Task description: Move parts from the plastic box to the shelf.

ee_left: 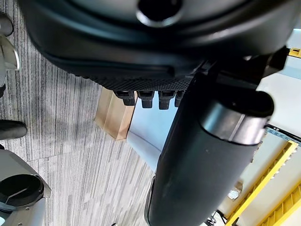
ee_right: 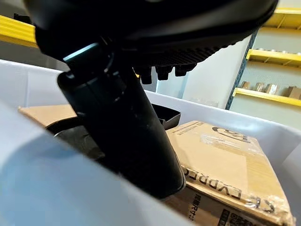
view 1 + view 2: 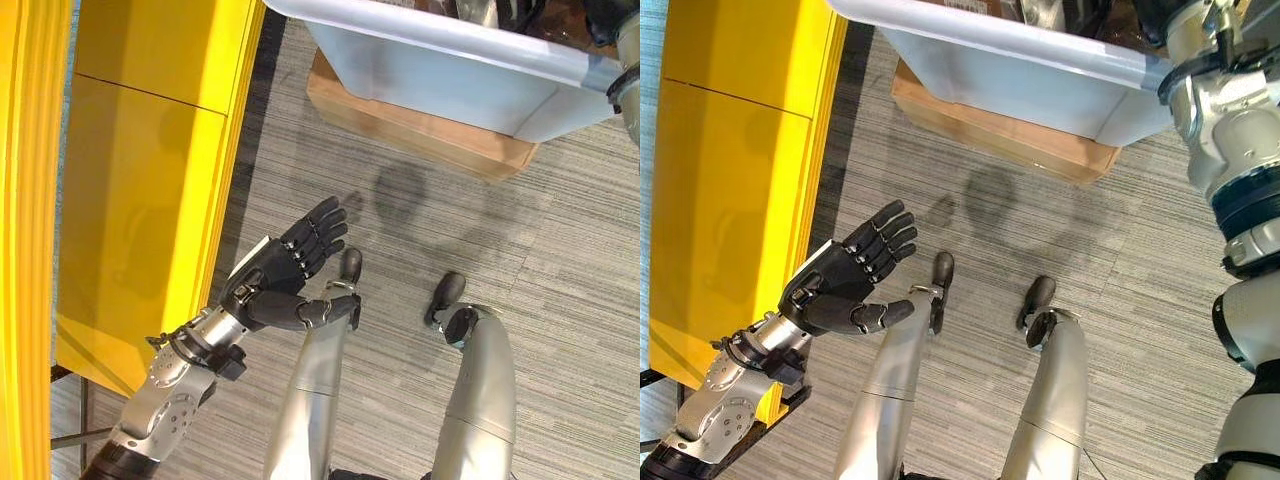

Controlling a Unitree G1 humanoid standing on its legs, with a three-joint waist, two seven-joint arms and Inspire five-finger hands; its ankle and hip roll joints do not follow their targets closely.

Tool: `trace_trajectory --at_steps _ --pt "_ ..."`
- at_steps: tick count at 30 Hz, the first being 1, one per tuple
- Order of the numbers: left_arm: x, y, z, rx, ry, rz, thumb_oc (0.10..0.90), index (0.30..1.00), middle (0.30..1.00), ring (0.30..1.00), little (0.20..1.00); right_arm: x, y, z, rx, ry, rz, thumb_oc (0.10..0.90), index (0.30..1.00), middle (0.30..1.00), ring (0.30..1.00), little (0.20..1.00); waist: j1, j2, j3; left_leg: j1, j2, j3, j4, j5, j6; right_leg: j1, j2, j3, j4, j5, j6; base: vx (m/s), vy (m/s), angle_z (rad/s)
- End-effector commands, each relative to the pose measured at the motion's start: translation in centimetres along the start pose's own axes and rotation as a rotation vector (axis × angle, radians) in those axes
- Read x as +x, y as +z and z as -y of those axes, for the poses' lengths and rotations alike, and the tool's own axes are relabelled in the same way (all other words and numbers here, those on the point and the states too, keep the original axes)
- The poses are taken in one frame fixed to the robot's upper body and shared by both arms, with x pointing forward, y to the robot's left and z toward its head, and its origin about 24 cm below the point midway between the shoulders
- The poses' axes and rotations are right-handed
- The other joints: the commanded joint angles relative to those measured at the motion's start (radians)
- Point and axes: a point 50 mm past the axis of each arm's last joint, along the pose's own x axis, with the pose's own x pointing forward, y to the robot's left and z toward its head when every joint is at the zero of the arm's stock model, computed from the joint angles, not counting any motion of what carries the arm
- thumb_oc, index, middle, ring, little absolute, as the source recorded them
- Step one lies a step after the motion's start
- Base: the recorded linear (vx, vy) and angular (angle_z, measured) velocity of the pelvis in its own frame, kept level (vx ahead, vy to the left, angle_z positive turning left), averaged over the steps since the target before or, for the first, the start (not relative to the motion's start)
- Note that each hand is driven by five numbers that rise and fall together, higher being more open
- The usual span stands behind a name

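The pale plastic box [image 3: 450, 70] stands on a flat cardboard carton [image 3: 420, 125] at the far side of the floor. In the right wrist view my right hand [image 2: 127, 127] hovers over the box [image 2: 42, 188], fingers straight and empty. Below it lie a brown cardboard package [image 2: 221, 160] and a black part [image 2: 162, 115]. The yellow shelf [image 3: 150, 150] runs along my left. Beside it my left hand [image 3: 290, 270] is held open and empty, above the floor.
Grey striped carpet [image 3: 420, 230] stretches between the shelf and the box. More yellow shelving with small items [image 2: 273, 54] stands beyond the box. The carton's corner [image 1: 113, 115] shows past my left fingers.
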Motion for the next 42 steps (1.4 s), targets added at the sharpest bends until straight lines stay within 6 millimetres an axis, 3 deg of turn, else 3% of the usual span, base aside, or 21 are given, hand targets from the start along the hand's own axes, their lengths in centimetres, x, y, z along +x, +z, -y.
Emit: trace_trajectory --at_steps 1,5,13,20,31,33,35,38,42 --pt "1.5 4.3 2.5 0.020 -0.153 0.259 0.900 1.000 1.000 1.000 1.000 -0.5 5.1 -2.0 0.086 0.163 0.234 0.900 1.000 1.000 1.000 1.000 0.041 0.059 -0.007 -0.003 0.042 -0.065 -0.023 -0.095 0.021 0.039 -0.029 0.044 0.066 -0.142 0.004 -0.01 0.006 0.04" --pt "1.6 4.6 2.4 0.033 -0.169 0.265 0.900 1.000 1.000 1.000 1.000 -0.5 5.9 -2.1 0.057 0.183 0.274 0.900 1.000 1.000 1.000 1.000 0.046 0.046 -0.007 -0.016 0.049 -0.074 -0.030 -0.084 0.020 0.034 -0.031 0.035 0.059 -0.133 0.007 -0.02 0.004 0.04" --pt "1.8 5.2 2.2 0.074 -0.172 0.287 0.900 1.000 1.000 1.000 1.000 -0.5 6.3 -1.9 -0.213 0.105 0.337 0.900 1.000 1.000 1.000 1.000 0.053 0.018 -0.007 -0.022 0.065 -0.086 -0.044 -0.072 0.028 0.049 -0.036 0.013 0.040 -0.118 0.013 -0.01 0.016 0.03" --pt "2.3 5.6 2.0 0.083 -0.167 0.307 0.900 1.000 1.000 1.000 1.000 -0.2 6.6 -1.7 -0.256 0.016 0.332 0.900 1.000 1.000 1.000 1.000 0.063 0.007 -0.007 -0.008 0.068 -0.093 -0.066 -0.062 0.032 0.078 -0.040 -0.005 0.021 -0.110 0.022 0.00 0.033 0.01" --pt "3.7 5.0 2.4 0.085 -0.162 0.325 0.900 1.000 1.000 1.000 1.000 0.2 10.2 -1.7 0.328 -0.066 0.130 0.900 1.000 1.000 1.000 1.000 0.087 0.009 -0.007 0.043 0.052 -0.096 -0.129 -0.042 0.037 0.146 -0.040 -0.029 -0.022 -0.103 0.031 0.01 0.032 0.03" --pt "4.5 4.5 3.1 0.085 -0.152 0.328 0.900 1.000 1.000 1.000 1.000 0.6 11.9 -0.8 0.510 -0.094 0.056 0.900 1.000 1.000 1.000 1.000 0.089 0.008 -0.007 0.076 0.049 -0.094 -0.165 -0.029 0.036 0.181 -0.029 -0.037 -0.050 -0.099 0.033 0.02 0.061 0.07" --pt "5.0 4.3 3.3 0.084 -0.142 0.328 0.900 1.000 1.000 1.000 1.000 0.7 12.6 -0.6 0.566 -0.101 0.033 0.900 1.000 1.000 1.000 1.000 0.091 0.007 -0.007 0.096 0.048 -0.092 -0.185 -0.024 0.037 0.202 -0.027 -0.043 -0.066 -0.097 0.034 0.02 0.043 0.05" --pt "5.3 4.2 3.4 0.089 -0.135 0.324 0.900 1.000 1.000 1.000 1.000 0.8 12.9 -0.4 0.626 -0.106 -0.005 0.900 1.000 1.000 1.000 1.000 0.092 0.005 -0.007 0.112 0.048 -0.093 -0.200 -0.017 0.036 0.218 -0.025 -0.045 -0.078 -0.094 0.036 0.01 0.037 0.06" --pt "6.5 4.0 3.8 0.095 -0.108 0.327 0.900 1.000 1.000 1.000 1.000 0.4 13.0 -1.3 0.872 -0.109 -0.191 0.900 1.000 1.000 1.000 1.000 0.085 -0.002 -0.007 0.144 0.051 -0.087 -0.244 -0.001 0.034 0.253 -0.014 -0.049 -0.122 -0.079 0.046 0.01 0.061 0.06"
